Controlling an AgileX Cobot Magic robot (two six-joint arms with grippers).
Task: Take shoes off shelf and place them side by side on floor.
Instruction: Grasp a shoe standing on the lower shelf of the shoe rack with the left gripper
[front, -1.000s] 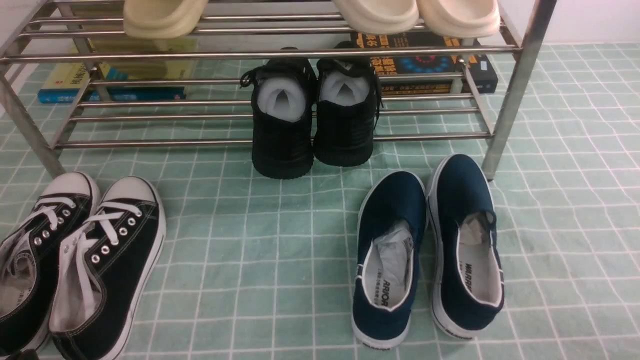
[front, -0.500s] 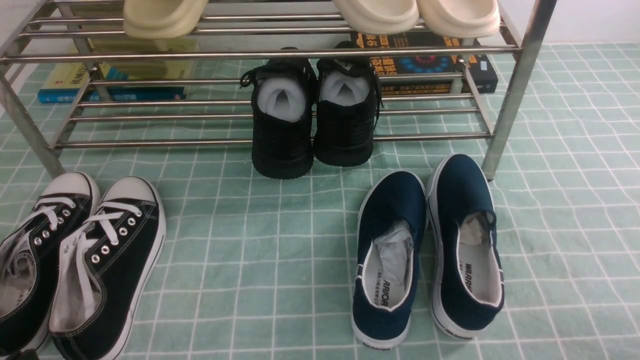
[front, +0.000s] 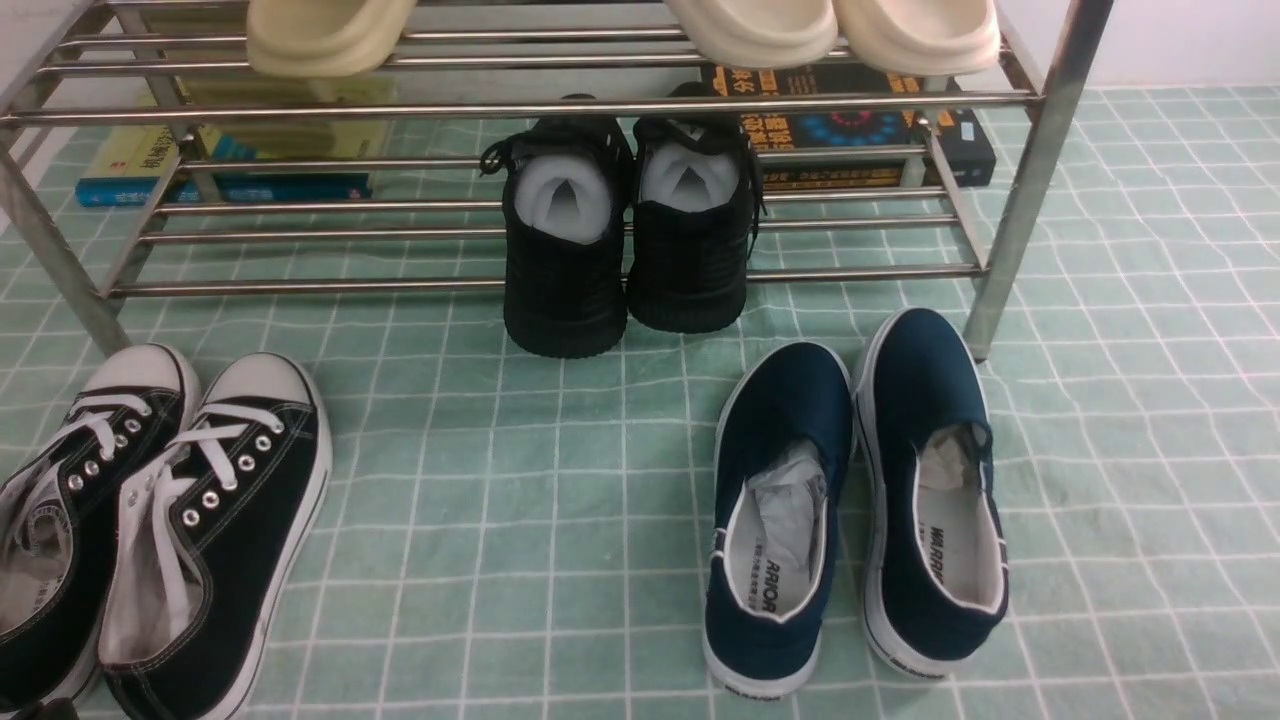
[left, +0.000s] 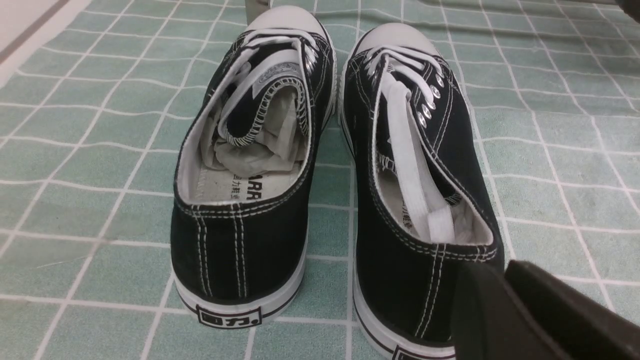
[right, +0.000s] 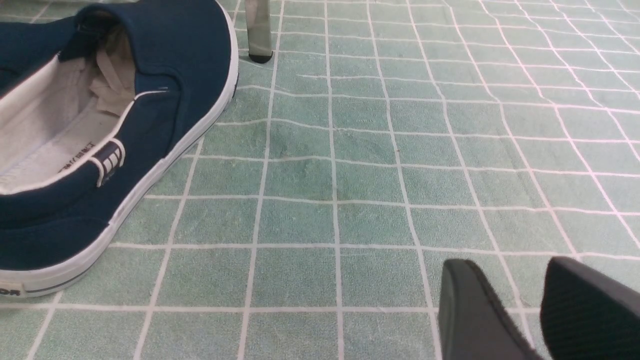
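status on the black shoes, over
Left gripper shut, right gripper open, both empty. Black shoes on lower shelf, untouched. Blue pair on floor close in front.

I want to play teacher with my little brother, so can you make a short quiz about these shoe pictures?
1. True or false: the black knit sneakers sit on the lower tier of the shelf.
2. Which pair lies on the floor beside the shelf's right front leg? A) navy slip-ons B) cream slippers C) white-toed canvas sneakers
3. What is the right gripper holding?

Key: 1 true. 2 A. 3 Nothing: its jaws are open above bare floor.
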